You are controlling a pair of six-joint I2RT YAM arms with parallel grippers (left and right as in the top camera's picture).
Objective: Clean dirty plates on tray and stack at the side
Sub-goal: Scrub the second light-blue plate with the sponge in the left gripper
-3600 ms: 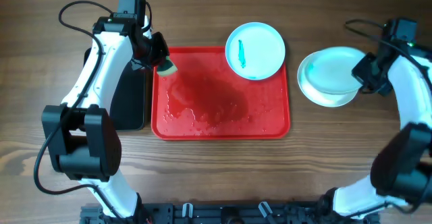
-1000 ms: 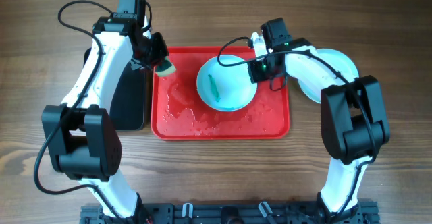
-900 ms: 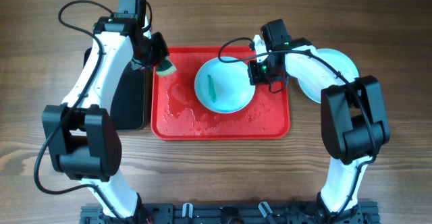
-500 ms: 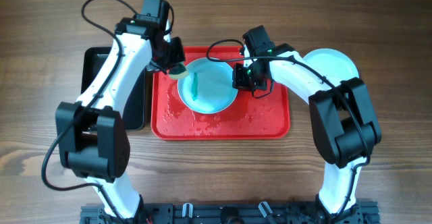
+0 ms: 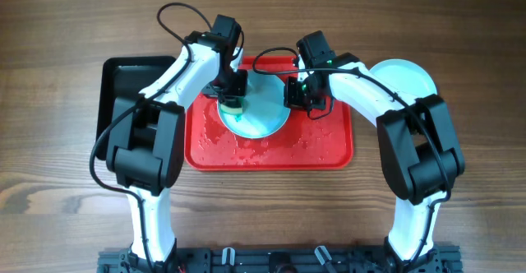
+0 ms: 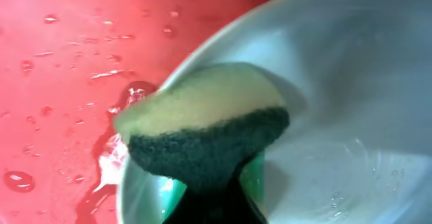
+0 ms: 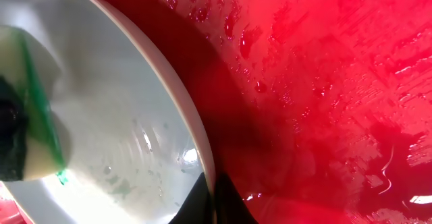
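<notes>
A pale aqua plate [image 5: 265, 117] lies on the wet red tray [image 5: 329, 145], left of its middle. My left gripper [image 5: 232, 100] is shut on a yellow and dark green sponge [image 6: 202, 126] and presses it onto the plate's [image 6: 337, 82] left part, with teal smear showing under the sponge. My right gripper [image 5: 300, 92] is shut on the plate's right rim [image 7: 208, 183]. The sponge [image 7: 20, 116] also shows at the left of the right wrist view. Two more plates [image 5: 411, 80] sit stacked on the table right of the tray.
A smaller black tray [image 5: 123, 100] lies against the red tray's left side. Water drops and puddles cover the red tray [image 7: 324, 82]. Both arms cross over the tray's back half.
My right gripper took the plate from the tray's back right corner and dragged it left. My left arm swung right from the tray's left edge and put the sponge on the plate.
</notes>
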